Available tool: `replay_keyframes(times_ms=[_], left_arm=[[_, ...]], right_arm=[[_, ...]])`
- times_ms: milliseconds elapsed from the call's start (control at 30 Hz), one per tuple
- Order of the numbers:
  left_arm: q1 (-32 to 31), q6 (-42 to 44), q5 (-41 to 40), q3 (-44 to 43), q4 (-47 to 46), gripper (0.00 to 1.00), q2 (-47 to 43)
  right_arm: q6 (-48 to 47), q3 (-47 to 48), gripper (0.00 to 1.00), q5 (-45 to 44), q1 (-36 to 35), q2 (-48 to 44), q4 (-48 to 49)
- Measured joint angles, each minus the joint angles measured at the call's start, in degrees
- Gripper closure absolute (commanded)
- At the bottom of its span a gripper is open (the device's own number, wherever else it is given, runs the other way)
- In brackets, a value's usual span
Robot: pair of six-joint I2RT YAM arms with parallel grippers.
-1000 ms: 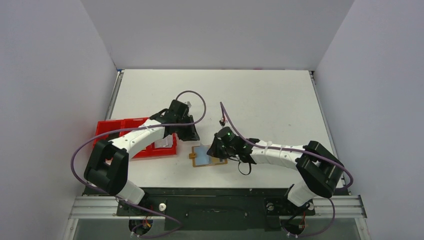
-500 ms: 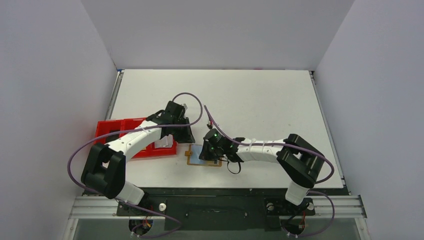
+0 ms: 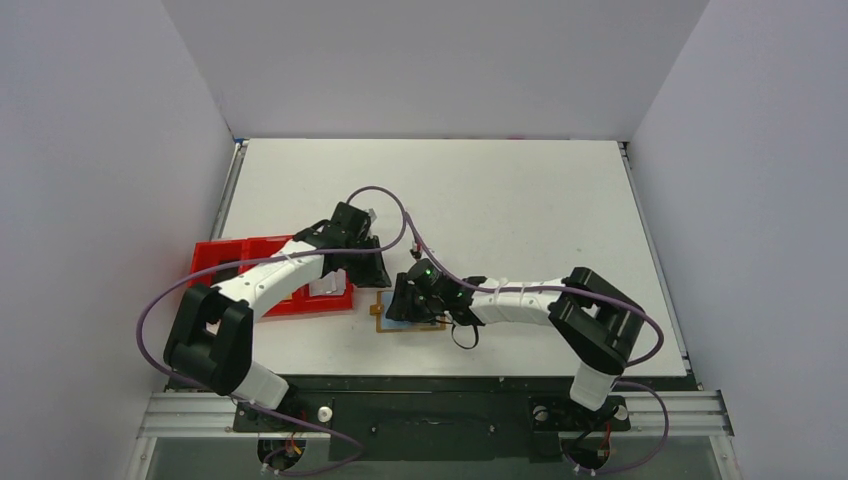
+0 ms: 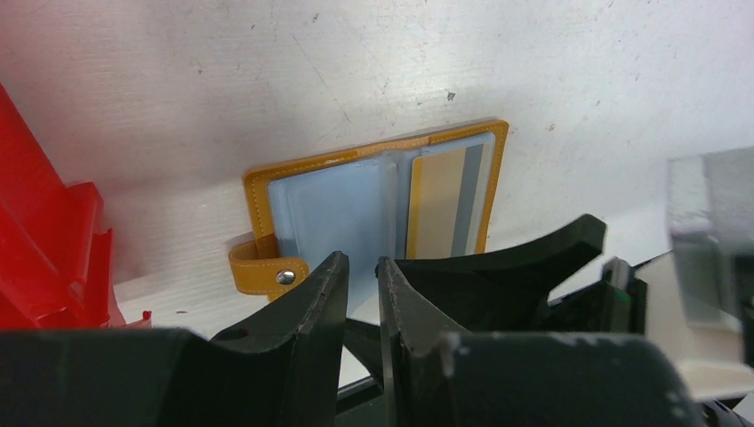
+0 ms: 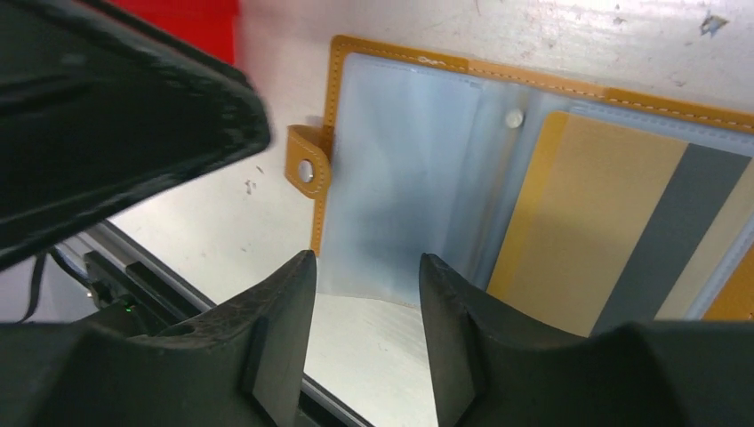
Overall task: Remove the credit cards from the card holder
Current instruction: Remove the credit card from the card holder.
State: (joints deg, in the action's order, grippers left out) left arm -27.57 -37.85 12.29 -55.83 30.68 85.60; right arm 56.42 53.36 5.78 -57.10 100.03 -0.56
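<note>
The tan card holder (image 3: 379, 316) lies open flat on the table between my two grippers. Its left clear sleeve looks empty, and its right sleeve holds a gold card with a grey stripe (image 4: 445, 200). My left gripper (image 4: 360, 262) hovers at the holder's far edge, its jaws a narrow slit apart with nothing between them. My right gripper (image 5: 366, 258) is open, its fingertips over the near edge of the left sleeve, empty. The gold card (image 5: 587, 231) lies to its right.
A red compartmented tray (image 3: 225, 255) sits left of the holder, under the left forearm, close to the holder's snap tab (image 4: 267, 271). The table's near edge and metal rail (image 5: 142, 285) run just behind the right fingers. The two grippers stand close together.
My right arm has slid left over the holder, and its jaws went from shut to open. The holder shifted slightly left. The left gripper shifted slightly left.
</note>
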Motion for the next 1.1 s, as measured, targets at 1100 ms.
replay_keyframes(times_ms=[1100], left_arm=[[-6.88,-6.73,9.66,5.22,-14.69,0.84,11.17]], right_arm=[[0.76,-9.62,0.68,-11.21,4.20,-11.98,-8.87]])
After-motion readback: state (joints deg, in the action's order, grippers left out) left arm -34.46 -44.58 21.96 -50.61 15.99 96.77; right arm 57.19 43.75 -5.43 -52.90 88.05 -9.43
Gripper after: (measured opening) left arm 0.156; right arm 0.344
